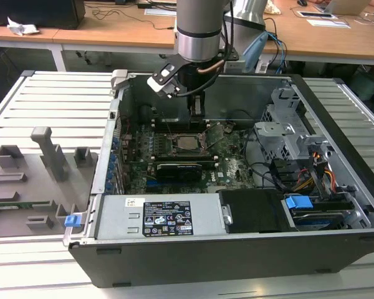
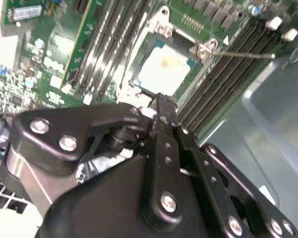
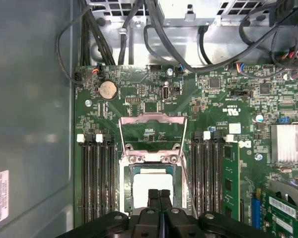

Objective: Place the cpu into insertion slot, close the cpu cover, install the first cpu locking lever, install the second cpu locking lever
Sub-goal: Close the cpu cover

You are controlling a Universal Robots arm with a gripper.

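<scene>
One cpu (image 3: 150,184) here, one insertion slot (image 3: 127,184), one cpu cover (image 3: 152,119). One coin battery (image 3: 107,89), one tool (image 3: 159,192).

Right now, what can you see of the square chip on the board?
The chip is a flat square with a pale silvery metal top. It lies level in its socket, uncovered: the metal cover is swung open beside it. The shut gripper hangs over one edge; whether it touches, I cannot tell.

cpu (image 3: 148,182) seated flat in the insertion slot (image 3: 127,192), pale silvery-grey top up, square to it; slot's dark frame and silver rim show around the chip. cpu cover (image 3: 139,120) open: thin silver window frame swung back on its hinge, clear of the chip
</scene>
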